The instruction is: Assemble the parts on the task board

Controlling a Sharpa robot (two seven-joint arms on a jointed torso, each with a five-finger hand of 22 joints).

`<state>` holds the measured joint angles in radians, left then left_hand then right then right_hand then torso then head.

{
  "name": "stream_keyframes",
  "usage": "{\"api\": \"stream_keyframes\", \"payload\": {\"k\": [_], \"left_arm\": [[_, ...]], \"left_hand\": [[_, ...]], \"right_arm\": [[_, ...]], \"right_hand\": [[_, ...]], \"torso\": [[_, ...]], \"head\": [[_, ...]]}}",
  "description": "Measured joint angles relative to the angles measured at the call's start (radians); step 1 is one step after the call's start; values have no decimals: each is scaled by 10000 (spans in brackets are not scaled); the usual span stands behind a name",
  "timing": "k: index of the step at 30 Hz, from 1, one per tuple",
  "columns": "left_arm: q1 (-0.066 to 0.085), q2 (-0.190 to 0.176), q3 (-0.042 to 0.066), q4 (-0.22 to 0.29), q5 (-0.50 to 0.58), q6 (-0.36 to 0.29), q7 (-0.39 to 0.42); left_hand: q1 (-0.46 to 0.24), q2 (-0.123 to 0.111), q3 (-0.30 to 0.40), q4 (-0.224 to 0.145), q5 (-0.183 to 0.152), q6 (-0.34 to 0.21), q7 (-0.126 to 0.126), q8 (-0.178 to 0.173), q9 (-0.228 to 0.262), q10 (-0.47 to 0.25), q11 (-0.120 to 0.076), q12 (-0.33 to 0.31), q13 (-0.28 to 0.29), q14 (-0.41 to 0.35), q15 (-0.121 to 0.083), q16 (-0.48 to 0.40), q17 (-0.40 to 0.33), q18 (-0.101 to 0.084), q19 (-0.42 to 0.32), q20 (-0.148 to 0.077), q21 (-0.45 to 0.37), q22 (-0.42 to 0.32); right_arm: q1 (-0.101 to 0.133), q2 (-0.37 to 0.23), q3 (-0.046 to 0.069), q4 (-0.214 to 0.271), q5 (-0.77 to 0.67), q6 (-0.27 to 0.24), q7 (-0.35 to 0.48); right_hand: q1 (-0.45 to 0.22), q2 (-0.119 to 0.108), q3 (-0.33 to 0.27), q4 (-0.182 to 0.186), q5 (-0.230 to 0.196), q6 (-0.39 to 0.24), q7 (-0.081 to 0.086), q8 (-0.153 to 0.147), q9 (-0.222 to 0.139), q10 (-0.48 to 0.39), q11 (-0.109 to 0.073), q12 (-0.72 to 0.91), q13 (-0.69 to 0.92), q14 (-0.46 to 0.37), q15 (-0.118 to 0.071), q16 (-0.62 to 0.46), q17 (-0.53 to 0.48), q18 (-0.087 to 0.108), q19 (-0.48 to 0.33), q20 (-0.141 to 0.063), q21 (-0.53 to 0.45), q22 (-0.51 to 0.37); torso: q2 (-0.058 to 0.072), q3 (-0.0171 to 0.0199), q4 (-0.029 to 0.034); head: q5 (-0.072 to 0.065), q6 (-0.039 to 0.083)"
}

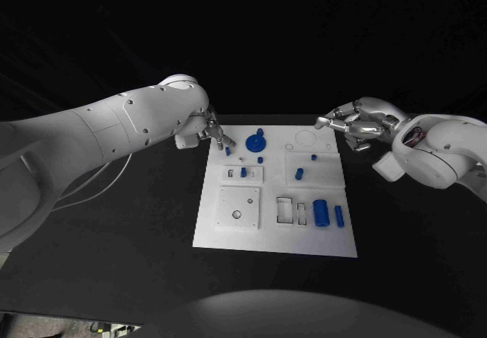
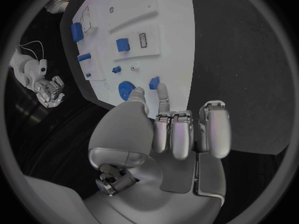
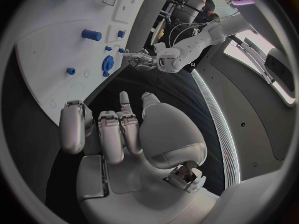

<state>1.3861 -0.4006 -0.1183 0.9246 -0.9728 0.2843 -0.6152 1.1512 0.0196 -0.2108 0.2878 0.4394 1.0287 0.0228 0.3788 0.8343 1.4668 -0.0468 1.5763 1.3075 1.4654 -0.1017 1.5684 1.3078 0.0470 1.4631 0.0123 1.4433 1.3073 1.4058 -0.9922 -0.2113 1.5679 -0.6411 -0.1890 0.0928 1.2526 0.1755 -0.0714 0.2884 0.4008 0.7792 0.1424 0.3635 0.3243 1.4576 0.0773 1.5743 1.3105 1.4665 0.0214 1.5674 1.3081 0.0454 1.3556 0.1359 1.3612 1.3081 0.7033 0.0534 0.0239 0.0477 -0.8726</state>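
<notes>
One white task board [image 1: 275,239] lies mid-table, carrying one blue gear [image 1: 256,144] near its far edge, one large blue cylinder [image 1: 321,213] beside a slimmer blue pin [image 1: 339,216] at its near right, and about five smaller blue parts I cannot name. My left hand [image 1: 212,133] sits at the board's far-left corner, fingertips drawn together at a small blue piece [image 2: 154,82], though I cannot tell whether they grip it. My right hand [image 1: 354,124] hovers off the far-right corner, fingers curled, holding nothing.
</notes>
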Motion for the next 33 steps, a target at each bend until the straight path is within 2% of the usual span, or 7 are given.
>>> {"api": "stream_keyframes", "payload": {"k": [11,24,33], "left_arm": [[-12,31,1,2,-1,-20,152],[-76,87,0,-49,0,12,165],[-100,97,-1,-72,1,20,165]], "left_hand": [[450,58,42,-41,386,0,0,-41,63,0,0,0,0,0,0,0,-1,0,0,0,-48,0],[748,67,99,-98,520,0,0,-79,101,0,0,0,0,0,0,0,-3,0,0,0,-48,0],[1169,146,252,-106,893,1,0,-131,140,0,0,0,0,0,0,0,-3,1,0,0,-84,0]], "right_arm": [[0,13,0,-8,0,3,2],[0,17,0,-9,0,6,5],[0,13,0,-9,0,15,5]], "right_hand": [[0,0,0,0,0,0,0,0,-1,0,0,1,-7,0,0,0,-1,0,0,0,0,-1],[0,0,0,0,0,0,0,0,6,0,1,6,-1,0,0,0,-3,0,0,0,0,-3],[0,0,0,0,0,0,0,0,6,-1,1,18,-1,0,0,0,-4,0,0,0,0,-4]], "torso": [[3,0,0],[13,1,-6],[8,0,-4]], "head": [[14,0],[-22,0],[-39,0]]}}
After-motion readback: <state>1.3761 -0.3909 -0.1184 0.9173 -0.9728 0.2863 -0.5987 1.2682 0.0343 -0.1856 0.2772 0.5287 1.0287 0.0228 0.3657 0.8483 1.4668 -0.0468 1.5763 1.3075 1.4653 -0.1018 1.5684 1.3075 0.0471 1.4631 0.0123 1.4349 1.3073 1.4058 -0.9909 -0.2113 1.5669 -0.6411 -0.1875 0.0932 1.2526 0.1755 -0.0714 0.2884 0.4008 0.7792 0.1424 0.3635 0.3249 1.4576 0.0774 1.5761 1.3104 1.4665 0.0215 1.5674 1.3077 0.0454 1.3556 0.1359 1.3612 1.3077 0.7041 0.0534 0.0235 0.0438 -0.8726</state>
